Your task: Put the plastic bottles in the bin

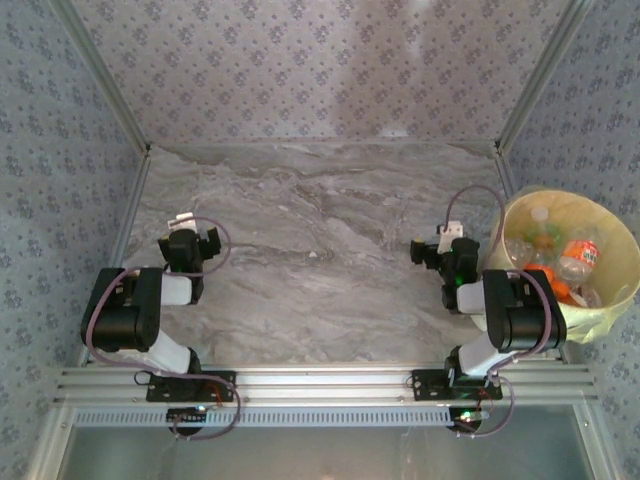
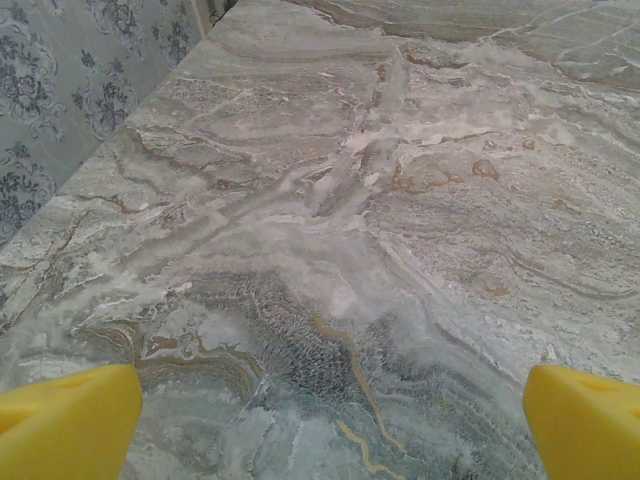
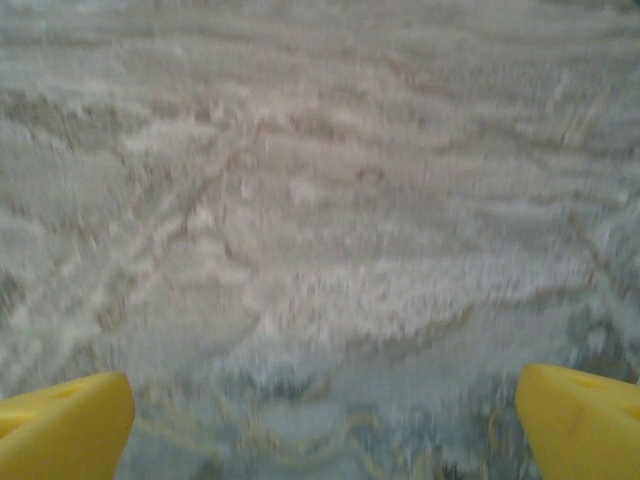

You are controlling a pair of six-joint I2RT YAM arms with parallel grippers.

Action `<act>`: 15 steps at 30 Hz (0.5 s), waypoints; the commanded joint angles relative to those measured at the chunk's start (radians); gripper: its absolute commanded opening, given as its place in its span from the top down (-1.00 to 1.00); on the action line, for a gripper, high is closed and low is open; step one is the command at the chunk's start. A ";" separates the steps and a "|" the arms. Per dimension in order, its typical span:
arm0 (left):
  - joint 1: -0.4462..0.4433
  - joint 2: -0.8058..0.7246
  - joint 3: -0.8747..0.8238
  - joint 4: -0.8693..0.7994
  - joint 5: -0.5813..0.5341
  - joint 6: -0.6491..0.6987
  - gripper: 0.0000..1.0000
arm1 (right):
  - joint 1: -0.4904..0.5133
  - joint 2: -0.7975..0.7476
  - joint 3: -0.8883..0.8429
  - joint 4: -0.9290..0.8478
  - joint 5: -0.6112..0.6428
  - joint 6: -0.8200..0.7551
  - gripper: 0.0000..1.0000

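- The left gripper (image 2: 325,430) is held spread wide, with nothing between its yellow fingertips (image 2: 65,425), over the marble table (image 2: 330,200), well apart from the bin (image 1: 612,305).
- The right gripper (image 1: 436,240) is likewise released and empty, just beside the bin.
- The plastic bottles (image 1: 565,262) are piled inside the bin, against its pale yellow liner.

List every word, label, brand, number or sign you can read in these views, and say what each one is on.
No text can be read in any view.
Labels on the plastic bottles in the bin: orange, green and white patches in the top view, too small and blurred to read.
Marbled table and patterned walls: no writing to be seen.
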 commanded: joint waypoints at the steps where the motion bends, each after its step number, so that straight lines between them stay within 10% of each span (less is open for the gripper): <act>1: 0.003 -0.014 0.013 0.040 -0.015 0.010 -0.96 | -0.024 0.008 0.108 -0.046 -0.019 0.036 -1.00; 15: 0.003 -0.015 0.013 0.041 -0.015 0.009 -0.96 | -0.033 0.002 0.097 -0.035 0.022 0.047 -1.00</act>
